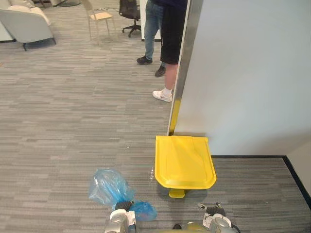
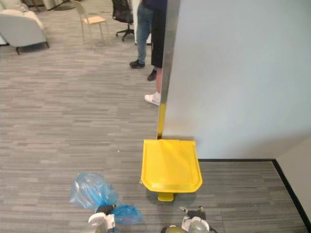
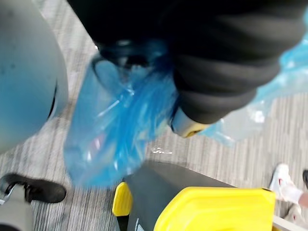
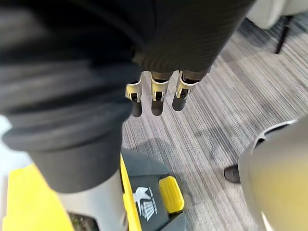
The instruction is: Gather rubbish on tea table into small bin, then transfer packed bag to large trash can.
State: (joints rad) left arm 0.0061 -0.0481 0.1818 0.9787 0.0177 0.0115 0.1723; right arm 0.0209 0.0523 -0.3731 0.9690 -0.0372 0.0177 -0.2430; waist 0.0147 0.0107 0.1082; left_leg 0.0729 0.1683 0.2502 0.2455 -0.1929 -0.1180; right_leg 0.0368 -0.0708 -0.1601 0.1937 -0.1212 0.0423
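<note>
A blue plastic rubbish bag [image 1: 108, 187] hangs just above the carpet, with my left hand [image 1: 123, 207] shut on its gathered top. The left wrist view shows the bag [image 3: 115, 130] bunched under my hand's dark cover [image 3: 216, 72]. The large trash can [image 1: 184, 162], dark-bodied with a shut yellow lid and a yellow foot pedal [image 1: 177, 193], stands against the wall just right of the bag. My right hand [image 4: 154, 94] hangs open above the pedal [image 4: 171, 192], holding nothing.
A pale wall [image 1: 243, 73] with a metal edge rises behind the can. Two people's legs [image 1: 163, 39] stand beyond it. A sofa [image 1: 26, 24] and chairs [image 1: 99, 17] sit far off on the grey carpet.
</note>
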